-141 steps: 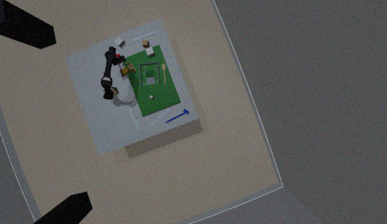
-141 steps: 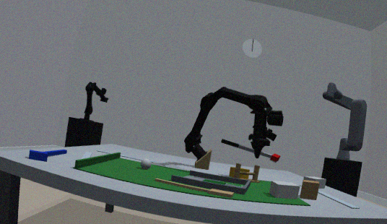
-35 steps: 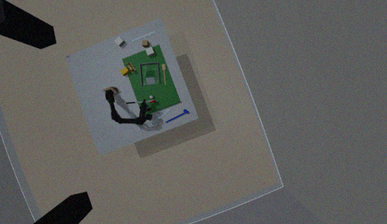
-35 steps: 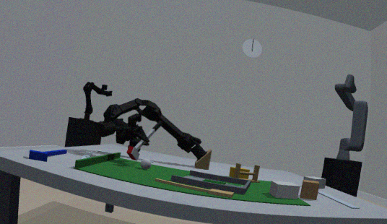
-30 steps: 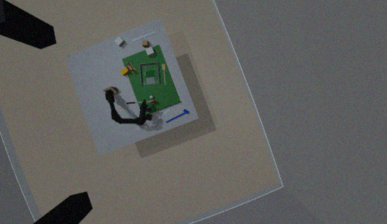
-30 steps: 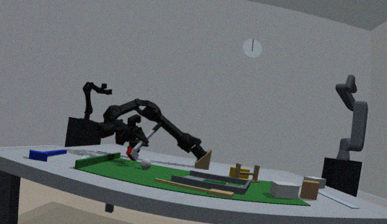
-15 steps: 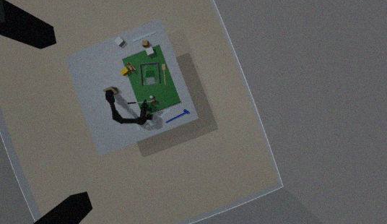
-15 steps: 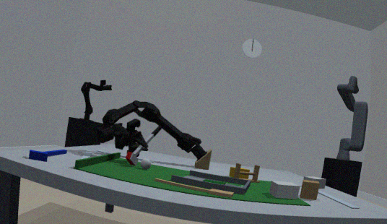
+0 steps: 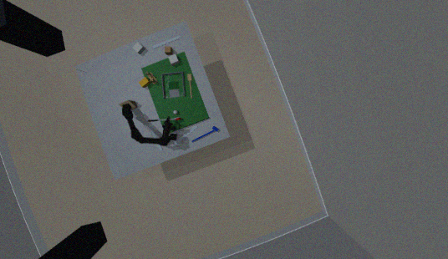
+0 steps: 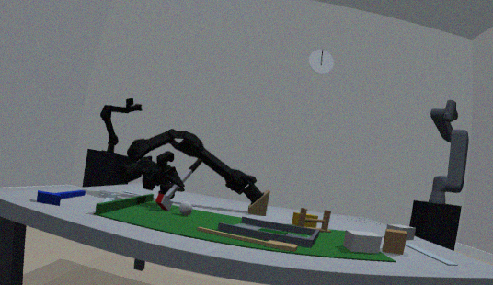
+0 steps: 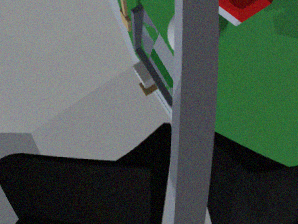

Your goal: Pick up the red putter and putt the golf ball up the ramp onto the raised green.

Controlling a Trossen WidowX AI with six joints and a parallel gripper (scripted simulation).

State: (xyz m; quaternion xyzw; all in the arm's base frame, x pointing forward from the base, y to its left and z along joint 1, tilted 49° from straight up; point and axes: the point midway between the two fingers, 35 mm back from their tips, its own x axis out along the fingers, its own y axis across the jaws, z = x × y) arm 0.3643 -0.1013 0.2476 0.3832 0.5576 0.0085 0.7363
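Observation:
My gripper [image 9: 170,122] [image 10: 176,186] [image 11: 192,150] is shut on the red putter's grey shaft, which crosses the wrist view upright. The putter's red and white head [image 9: 178,119] [image 10: 162,200] [image 11: 245,6] hangs low over the green mat [image 9: 196,108] [image 10: 138,215] [image 11: 260,100], and I cannot tell if it touches. The white golf ball [image 9: 175,112] [image 10: 186,209] [image 11: 171,34] lies close beside the head, on the ramp side, with a small gap; the shaft hides most of it in the wrist view. The raised green [image 9: 174,85] lies inside a dark frame, behind the grey ramp [image 9: 174,93].
A blue putter [image 9: 205,134] [image 10: 60,196] lies off the mat's near end. A green wall [image 10: 121,203] edges that end. A wooden stick [image 9: 190,87] [image 10: 248,239] lies beside the frame. A yellow block [image 9: 144,82], a wooden stand [image 9: 152,78] and white and brown blocks are farther off.

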